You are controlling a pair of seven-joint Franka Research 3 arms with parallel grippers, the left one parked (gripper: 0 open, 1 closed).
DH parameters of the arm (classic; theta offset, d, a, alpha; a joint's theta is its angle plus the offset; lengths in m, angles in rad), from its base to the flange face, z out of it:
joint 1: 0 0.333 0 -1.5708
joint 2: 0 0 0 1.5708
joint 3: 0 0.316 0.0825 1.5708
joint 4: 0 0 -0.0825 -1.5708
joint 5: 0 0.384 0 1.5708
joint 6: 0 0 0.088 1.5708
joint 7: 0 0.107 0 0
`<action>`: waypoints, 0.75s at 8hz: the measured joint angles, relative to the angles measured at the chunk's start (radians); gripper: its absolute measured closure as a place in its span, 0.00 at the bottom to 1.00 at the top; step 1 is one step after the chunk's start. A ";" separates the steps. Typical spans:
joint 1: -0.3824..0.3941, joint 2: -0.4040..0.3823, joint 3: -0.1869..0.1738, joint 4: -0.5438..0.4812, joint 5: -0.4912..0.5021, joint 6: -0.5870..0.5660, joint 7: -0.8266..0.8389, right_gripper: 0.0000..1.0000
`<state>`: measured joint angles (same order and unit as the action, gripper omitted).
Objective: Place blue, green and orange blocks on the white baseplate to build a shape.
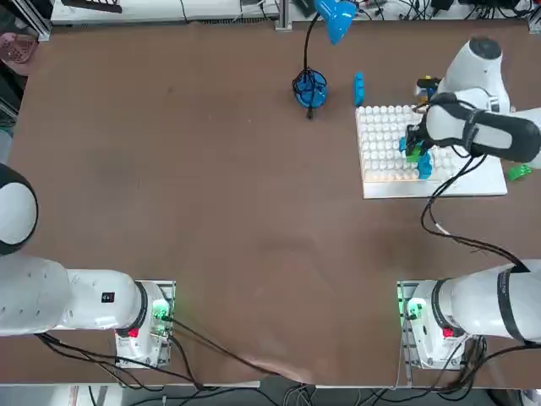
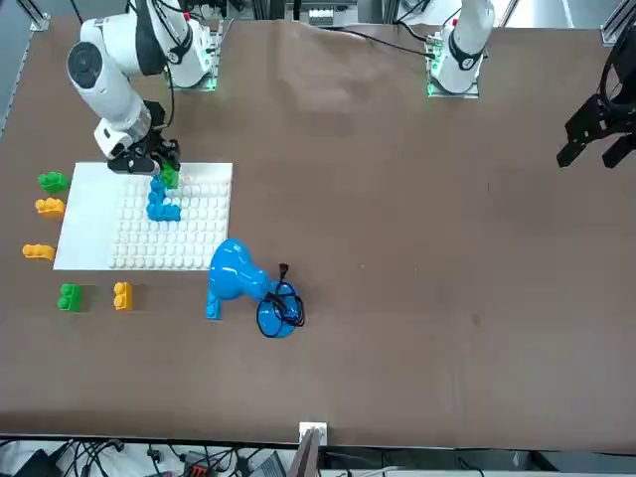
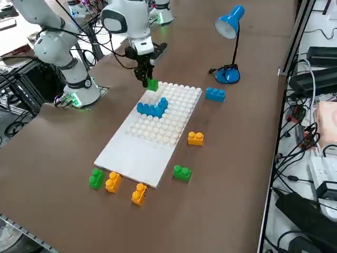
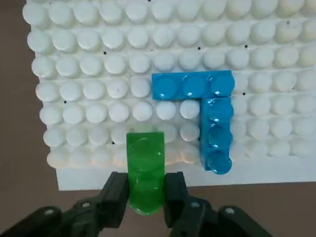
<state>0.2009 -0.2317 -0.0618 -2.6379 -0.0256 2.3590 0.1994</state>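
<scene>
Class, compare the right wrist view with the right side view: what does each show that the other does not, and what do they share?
Only the wrist view shows the right tool close up, shut on the green block from both sides.

Only the side view shows loose blocks around the plate: a blue block, orange blocks and green blocks, plus the blue desk lamp.

Both show the white baseplate carrying two blue blocks in an L, with the held green block near its edge.

Room and obstacles over the plate

Your right gripper [image 4: 144, 197], clamped on a green block [image 4: 145, 170], hangs at the white baseplate [image 3: 138, 153] edge; blue blocks [image 4: 207, 123] stand just beside, open studs elsewhere.
</scene>
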 joint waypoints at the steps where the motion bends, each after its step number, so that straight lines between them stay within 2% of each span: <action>1: -0.002 0.002 -0.003 -0.008 0.000 0.005 0.002 0.63; 3: -0.008 0.020 -0.010 -0.014 0.000 0.029 0.002 0.63; 6: -0.022 0.097 -0.011 -0.018 0.000 0.102 0.002 0.63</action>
<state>0.1793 -0.1348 -0.0729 -2.6563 -0.0256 2.4613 0.2015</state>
